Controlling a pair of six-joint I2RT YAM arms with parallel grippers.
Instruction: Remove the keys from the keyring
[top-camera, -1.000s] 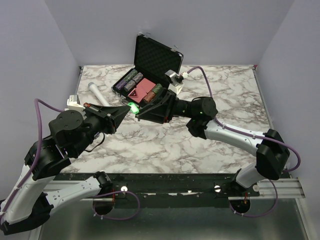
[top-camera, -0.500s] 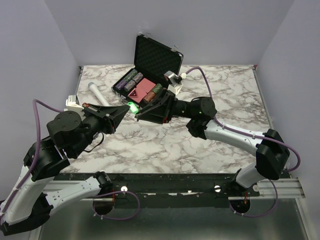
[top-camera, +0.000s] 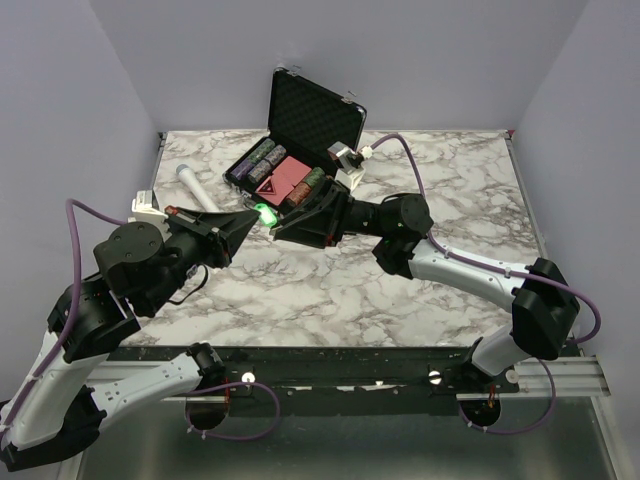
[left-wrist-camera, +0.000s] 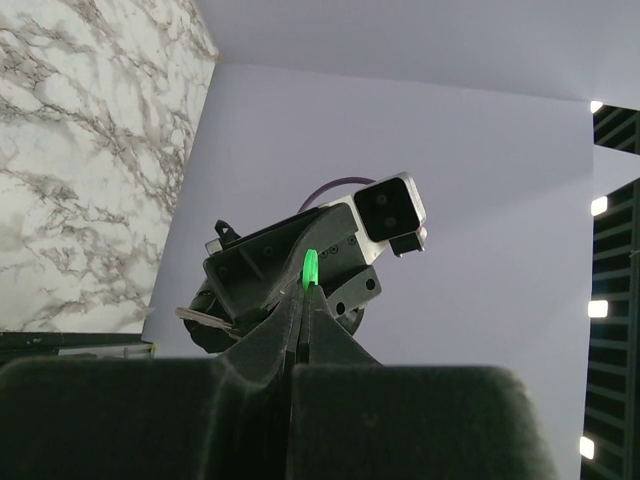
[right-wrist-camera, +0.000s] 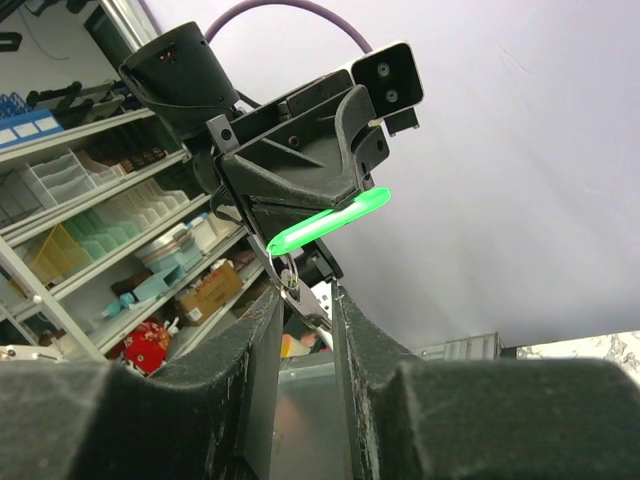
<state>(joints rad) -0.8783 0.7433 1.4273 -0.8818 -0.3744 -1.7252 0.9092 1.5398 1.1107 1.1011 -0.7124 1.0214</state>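
Observation:
Both grippers meet in mid-air above the table, in front of the chip case. My left gripper is shut on a bright green piece of the keys. A thin grey keyring hangs from the green piece's lower end. Below it a metal key lies across the gap of my right gripper, whose jaws stand partly closed on it. In the left wrist view the key is hidden behind the left gripper's fingers.
An open black case with poker chips stands at the back centre of the marble table. A white cylindrical microphone lies at the back left. The right arm stretches across the middle of the table.
The right wrist has barely moved. Both grips look the same and the green piece stays in place.

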